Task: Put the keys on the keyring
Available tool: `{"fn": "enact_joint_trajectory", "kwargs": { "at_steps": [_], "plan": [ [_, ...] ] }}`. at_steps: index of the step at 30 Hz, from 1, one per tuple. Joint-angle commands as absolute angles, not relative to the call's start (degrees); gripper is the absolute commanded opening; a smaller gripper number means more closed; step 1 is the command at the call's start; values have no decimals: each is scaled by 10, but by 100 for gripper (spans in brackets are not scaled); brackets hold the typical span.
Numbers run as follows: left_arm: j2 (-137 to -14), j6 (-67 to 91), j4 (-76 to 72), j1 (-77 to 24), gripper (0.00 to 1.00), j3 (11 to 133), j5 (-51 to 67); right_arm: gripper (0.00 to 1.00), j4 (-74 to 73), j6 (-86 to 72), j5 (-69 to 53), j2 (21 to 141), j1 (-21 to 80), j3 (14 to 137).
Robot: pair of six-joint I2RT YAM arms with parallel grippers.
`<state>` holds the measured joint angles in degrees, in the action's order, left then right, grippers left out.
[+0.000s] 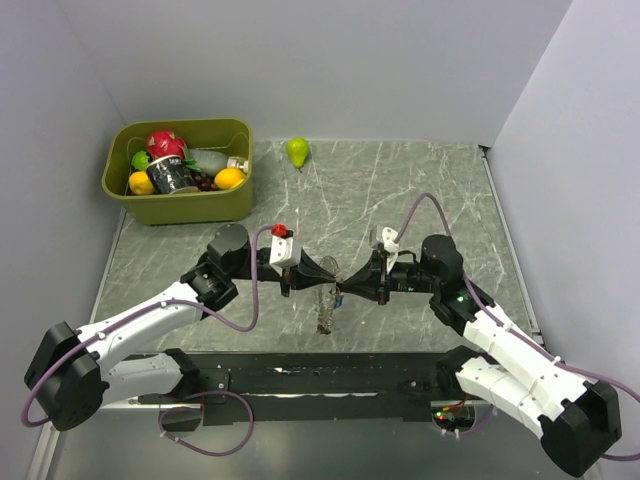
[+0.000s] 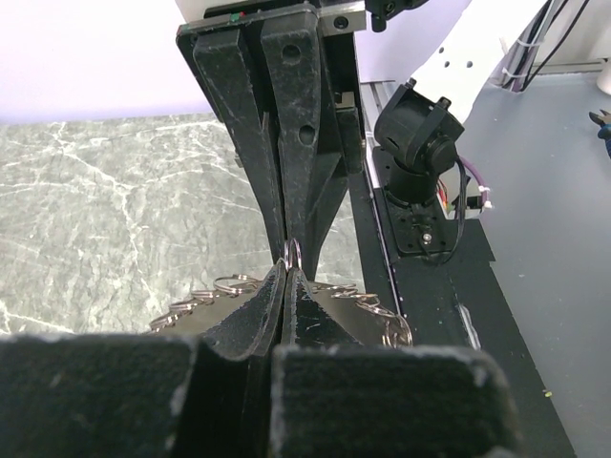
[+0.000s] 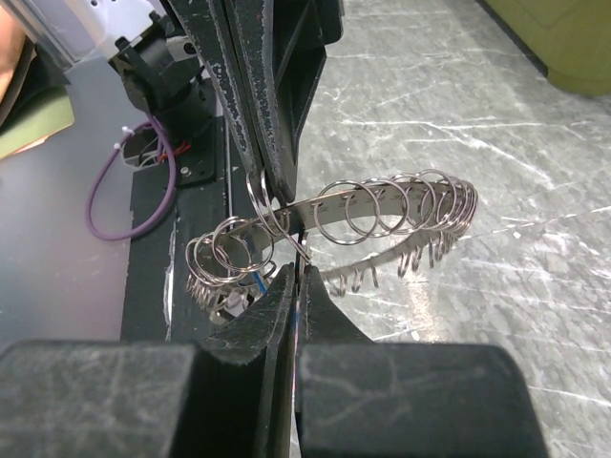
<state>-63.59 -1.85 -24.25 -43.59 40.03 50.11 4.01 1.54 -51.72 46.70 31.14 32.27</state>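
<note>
Left gripper: clamped on the keyring, held above mid-table.
Right gripper: clenched, seemingly on a blue tag.
Keyring: we judge it light, springy and slippery, best held by the flat band.
Keys: tiny, so we take them by the tags.

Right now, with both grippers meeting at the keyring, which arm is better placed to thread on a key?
Probably the right. The right gripper is shut at the keyring with a blue sliver, perhaps a key tag, between its fingers; the left gripper clamps a loop, steadying it.
</note>
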Motion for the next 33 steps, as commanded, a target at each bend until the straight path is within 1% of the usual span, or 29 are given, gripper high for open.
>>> {"fn": "enact_joint_trajectory", "kwargs": {
  "at_steps": [1, 4, 7, 9, 10, 12, 13, 16, 18, 19, 21, 28, 31, 32, 33],
  "plan": [
    [-619, -12, -311, -438, 1, 408, 513, 0, 22, 33, -487, 478, 330, 329],
    [-619, -11, -310, -439, 1, 408, 514, 0, 17, 39, -481, 481, 337, 335],
    [-616, -15, -303, -439, 1, 407, 514, 9, 16, 38, -465, 469, 337, 335],
    [-616, -22, -295, -438, 1, 407, 512, 15, 15, 37, -454, 456, 337, 332],
    [-616, -23, -294, -439, 1, 407, 511, 22, 14, 38, -442, 448, 337, 332],
    [-616, -22, -294, -439, 1, 405, 512, 29, 11, 38, -430, 440, 337, 331],
    [-616, -22, -294, -439, 1, 404, 512, 37, 10, 37, -421, 435, 337, 330],
    [-616, -26, -287, -438, 1, 404, 512, 48, 10, 33, -403, 424, 337, 329],
    [-617, -29, -284, -439, 1, 404, 505, 52, 14, 29, -379, 417, 337, 325],
    [-618, -31, -283, -438, 1, 404, 506, 56, 15, 29, -377, 411, 337, 325],
    [-620, -30, -281, -439, 1, 405, 508, 59, 11, 28, -370, 407, 337, 328],
    [-620, -45, -259, -439, 1, 407, 491, 73, 26, 28, -357, 389, 338, 323],
    [-627, -55, -244, -438, 1, 414, 478, 77, 27, 30, -352, 382, 337, 323],
    [-628, -57, -242, -439, 1, 416, 476, 92, 29, 29, -349, 381, 337, 323],
    [-633, -57, -243, -438, 1, 417, 472, 94, 30, 27, -345, 377, 337, 321]
  ]
}}
